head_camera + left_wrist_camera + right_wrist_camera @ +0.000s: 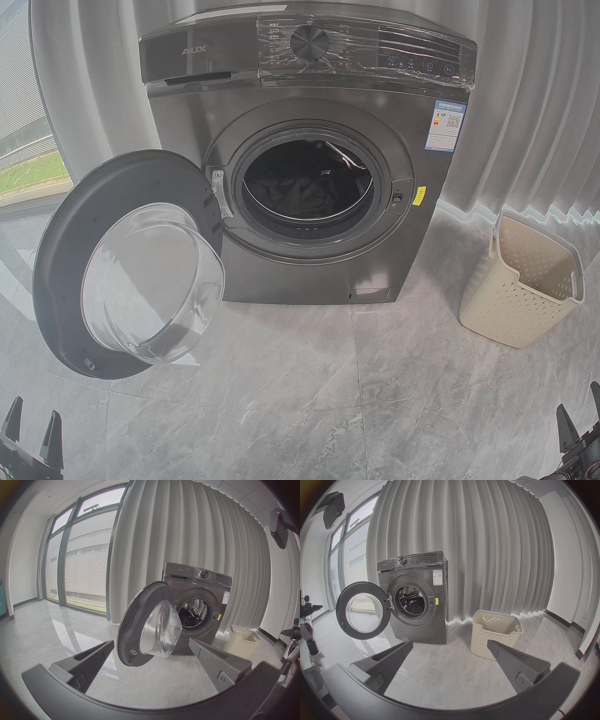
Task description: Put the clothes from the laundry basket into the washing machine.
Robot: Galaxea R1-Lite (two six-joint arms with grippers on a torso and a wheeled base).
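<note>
Matte dark grey on the left gripper (150,643) and the right gripper (449,643) alike. Wedge-shaped fingers (218,664), tapering to narrow tips, ribbed along the inner faces (fine cross-grooves). One round screw (521,678) near each finger's base. Curved dark housing (564,684) behind.

dark grey washing machine (300,187) — dark clothes (300,187) inside; cream perforated laundry basket (500,306) — grey marbled floor (312,400).

All views toward washing machine (312,281)
</note>
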